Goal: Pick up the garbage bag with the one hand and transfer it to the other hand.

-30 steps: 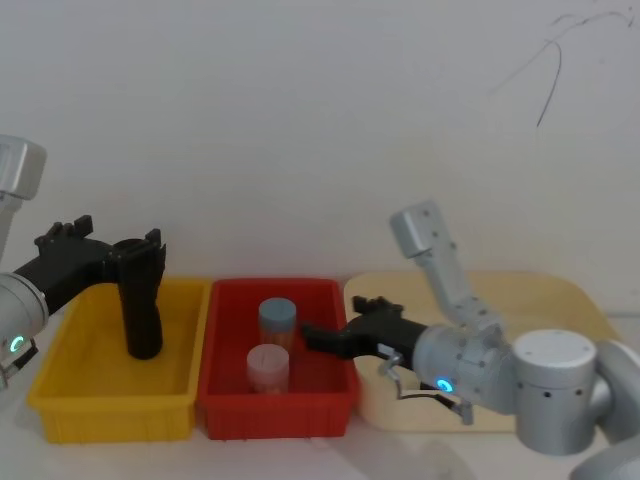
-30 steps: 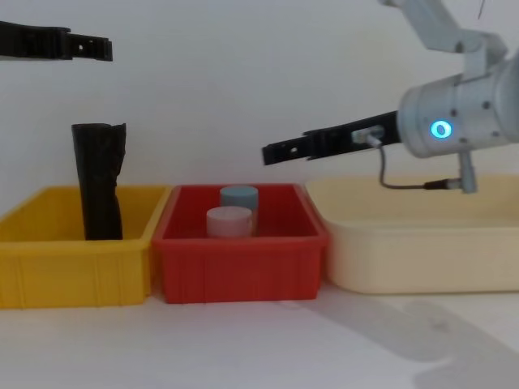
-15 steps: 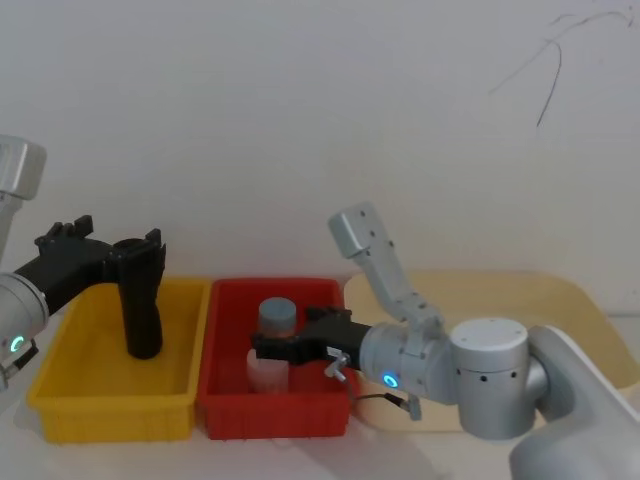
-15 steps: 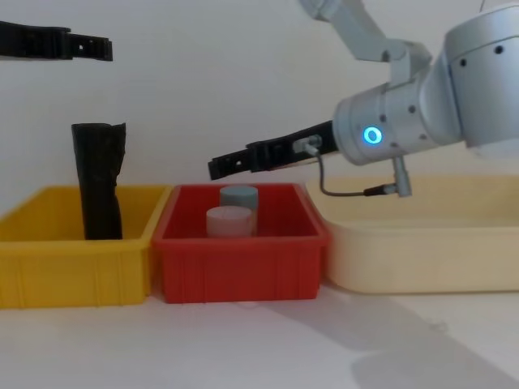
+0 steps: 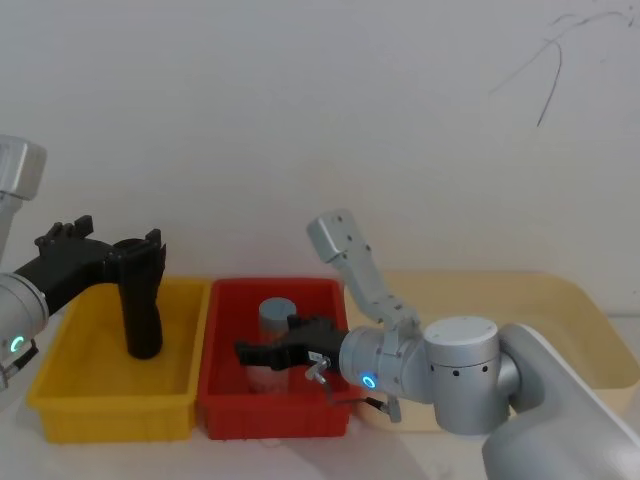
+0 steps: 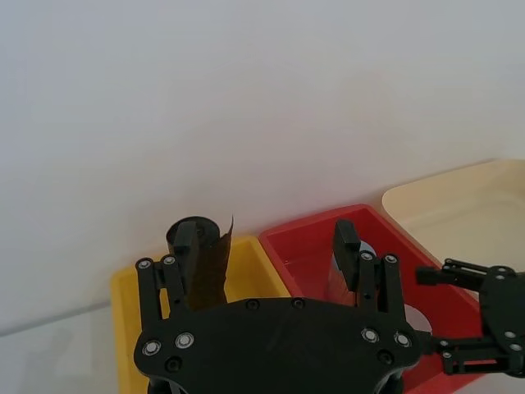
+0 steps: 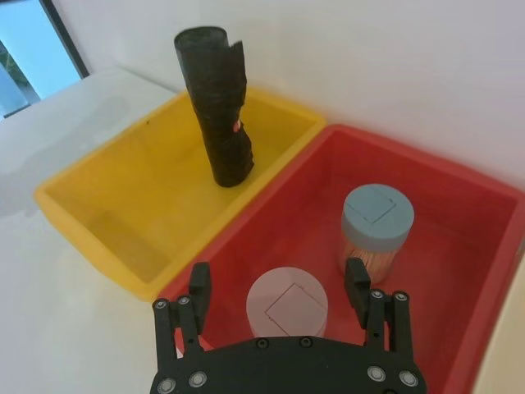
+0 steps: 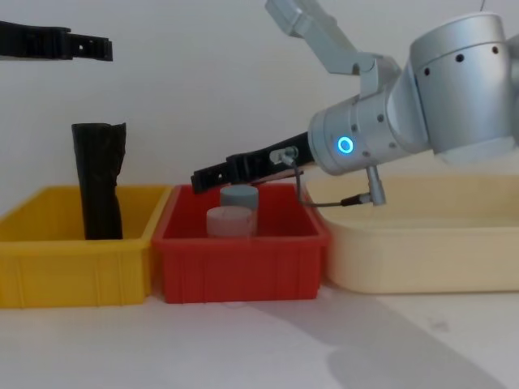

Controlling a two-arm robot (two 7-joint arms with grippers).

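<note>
The garbage bag [image 5: 141, 310] is a black roll standing upright at the back of the yellow bin [image 5: 70, 415]. It is also visible as garbage bag [image 8: 97, 182] and garbage bag [image 7: 220, 107], where a small red label shows on its side. My left gripper [image 8: 101, 47] hangs open well above the bag's top, apart from it; it also appears as left gripper [image 5: 118, 236] and left gripper [image 6: 262, 250]. Over the red bin [image 5: 220, 415], my right gripper [image 5: 245, 353] is open and holds nothing, also seen as right gripper [image 8: 199, 177] and right gripper [image 7: 279, 283].
The red bin [image 8: 235, 267] holds a blue-lidded jar [image 7: 376, 222] and a pink-lidded jar [image 7: 287, 305], right under my right gripper. A cream tray [image 8: 422, 251] lies to the right. A white wall stands close behind the bins.
My right gripper has swung left from the cream tray's edge to above the red bin's jars. The left gripper and the bag have not moved.
</note>
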